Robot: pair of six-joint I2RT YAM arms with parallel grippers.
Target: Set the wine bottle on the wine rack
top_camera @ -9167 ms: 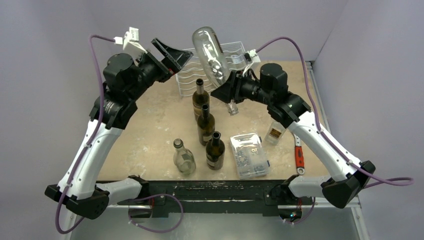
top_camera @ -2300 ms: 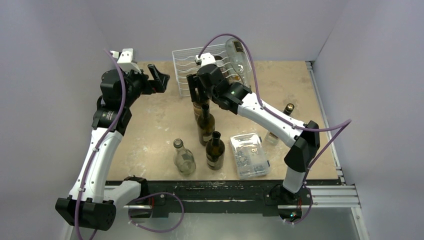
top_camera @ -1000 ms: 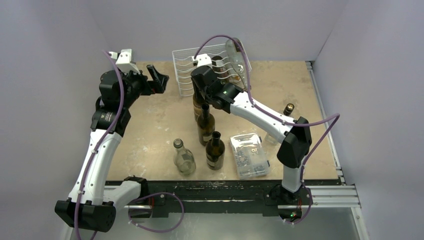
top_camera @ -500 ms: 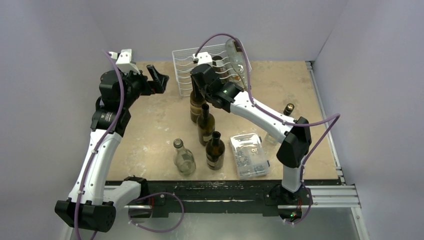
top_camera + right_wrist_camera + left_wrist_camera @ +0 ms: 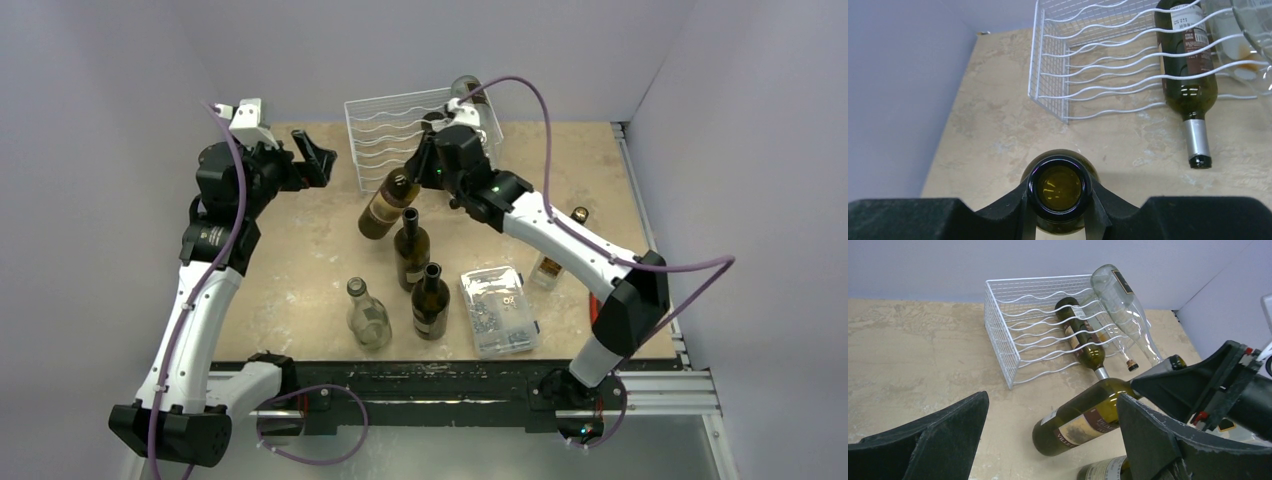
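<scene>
The white wire wine rack [image 5: 385,135] stands at the back of the table and also shows in the left wrist view [image 5: 1013,335] and the right wrist view [image 5: 1063,75]. A dark bottle [image 5: 1078,332] and two clear bottles [image 5: 1120,300] lie in it. My right gripper [image 5: 412,178] is shut on the neck of a green wine bottle [image 5: 382,207], which hangs tilted in front of the rack, base toward the left. Its mouth [image 5: 1059,186] sits between the right gripper's fingers [image 5: 1059,202]. My left gripper [image 5: 315,160] is open and empty, left of the rack, facing the bottle [image 5: 1083,417].
Two dark bottles [image 5: 411,250] [image 5: 430,300] and a clear bottle [image 5: 367,315] stand in the middle front. A clear plastic box of small parts [image 5: 497,310] lies to their right. A clear bottle stands at the right side.
My right gripper has moved down and taken the green bottle by its neck, tilting it so that its base swings left. The left arm has moved down and left.
</scene>
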